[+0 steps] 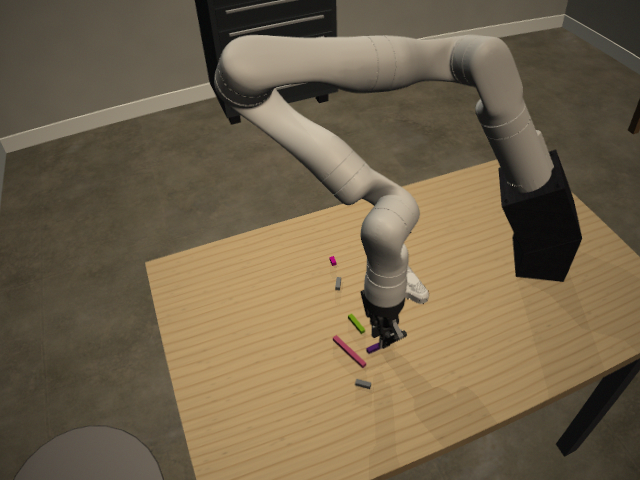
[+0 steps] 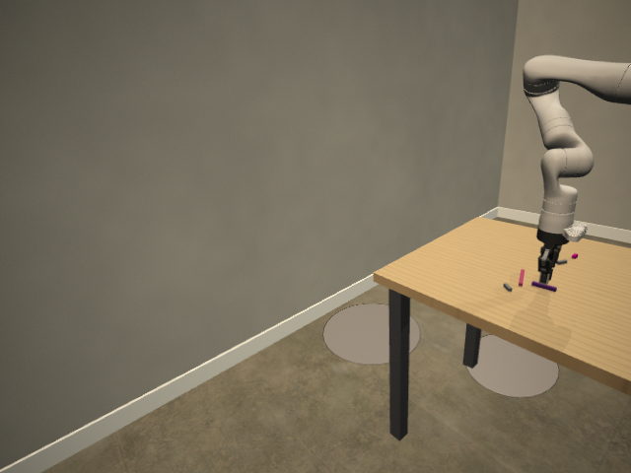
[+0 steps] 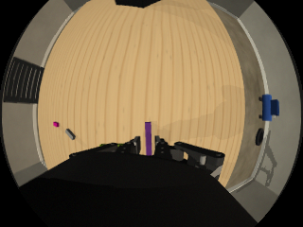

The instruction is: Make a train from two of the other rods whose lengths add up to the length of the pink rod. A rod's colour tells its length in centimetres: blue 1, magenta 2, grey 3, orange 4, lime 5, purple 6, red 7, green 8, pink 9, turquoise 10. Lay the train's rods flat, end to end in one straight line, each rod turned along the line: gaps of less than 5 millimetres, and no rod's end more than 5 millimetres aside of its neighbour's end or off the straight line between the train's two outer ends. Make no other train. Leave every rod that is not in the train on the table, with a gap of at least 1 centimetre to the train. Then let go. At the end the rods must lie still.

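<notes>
My gripper (image 1: 391, 340) (image 2: 544, 280) (image 3: 148, 142) is partly open. Its fingers stand on both sides of the purple rod (image 1: 372, 348) (image 2: 550, 288) (image 3: 148, 132), with a narrow gap on each side in the wrist view. The rod appears to lie flat on the table; part of it is hidden. The pink rod (image 1: 349, 351) (image 2: 521, 278) lies apart beside it. One grey rod (image 1: 362, 383) (image 2: 507, 287) lies near the pink rod's near end. Another grey rod (image 1: 338, 283) (image 2: 562, 262) (image 3: 70, 134) lies farther back. No rods lie end to end.
A lime rod (image 1: 356, 323) lies between the pink rod and the gripper's left side in the top view. A magenta rod (image 1: 332, 260) (image 2: 575, 255) (image 3: 56, 124) lies beyond the farther grey rod. The table (image 1: 232, 310) carries the arm's black base (image 1: 545, 232).
</notes>
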